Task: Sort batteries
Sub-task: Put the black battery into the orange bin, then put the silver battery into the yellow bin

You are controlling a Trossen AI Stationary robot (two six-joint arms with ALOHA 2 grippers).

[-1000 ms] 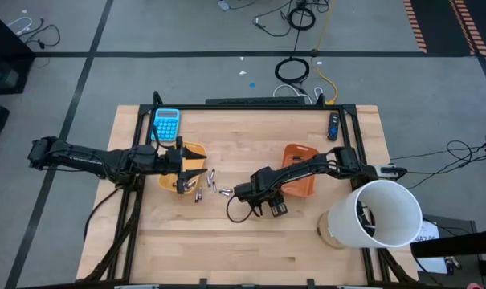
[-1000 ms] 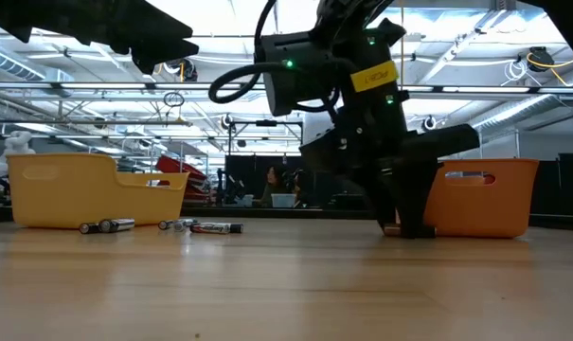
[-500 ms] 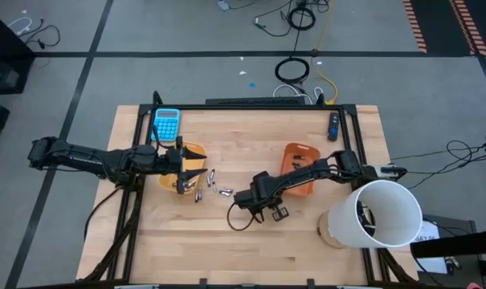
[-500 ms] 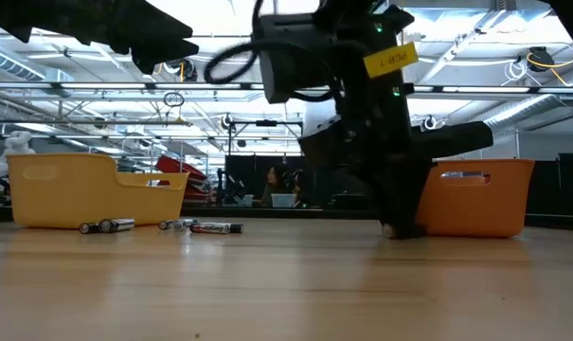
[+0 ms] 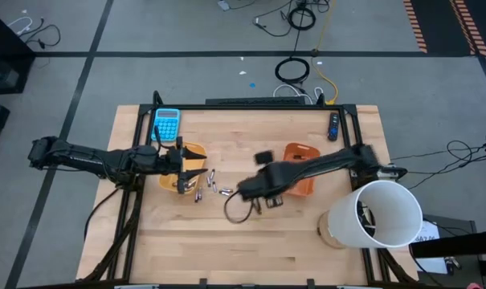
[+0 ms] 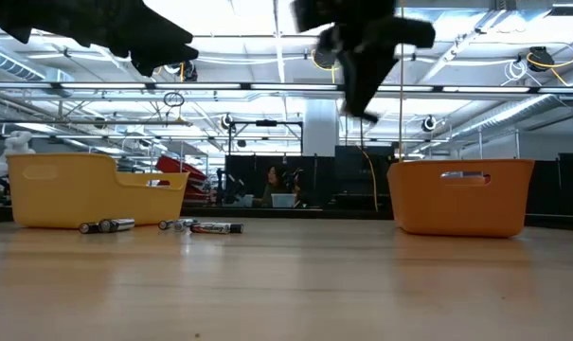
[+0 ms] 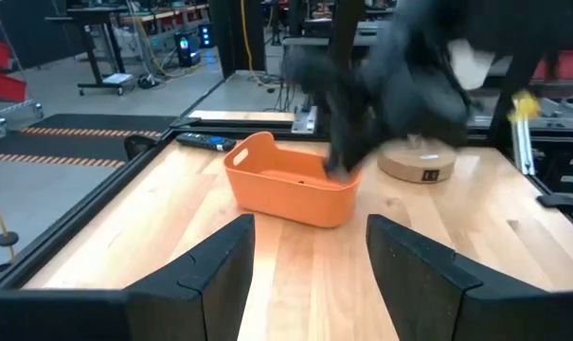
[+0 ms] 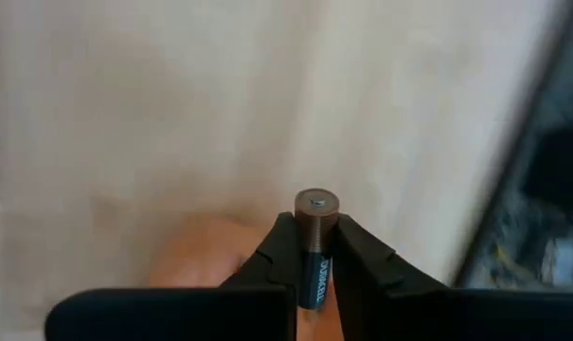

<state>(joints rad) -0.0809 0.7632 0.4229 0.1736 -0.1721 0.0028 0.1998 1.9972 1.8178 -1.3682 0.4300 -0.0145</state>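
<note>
My right gripper [image 8: 313, 248] is shut on a dark battery with a copper-coloured end [image 8: 315, 210]. It is raised above the table, just left of the orange tray [image 5: 300, 170], and shows as a dark blur in the high view [image 5: 263, 158]. Several loose batteries [image 5: 212, 185] lie on the wood beside the yellow tray [image 5: 186, 167]; they also show in the low view [image 6: 203, 227]. My left gripper [image 7: 310, 270] is open and empty, over the yellow tray's right side [image 5: 196, 170]. My right gripper pinches the battery's dark body [image 8: 313, 265] between its two fingers. The battery lies along the fingers, and its copper end [image 8: 315, 204] sticks out past the fingertips. It is lifted clear of the table.
A blue calculator [image 5: 166, 124] lies at the far left and a dark remote-like stick [image 5: 333, 126] at the far right. A large white cylinder [image 5: 377, 213] on a round base stands at the right edge. Bare wood runs along the near side [image 5: 243, 249].
My right gripper has risen from the table top beside the orange tray, high above the table. It has swung toward the far edge and tipped as it rose. My left arm has kept still.
</note>
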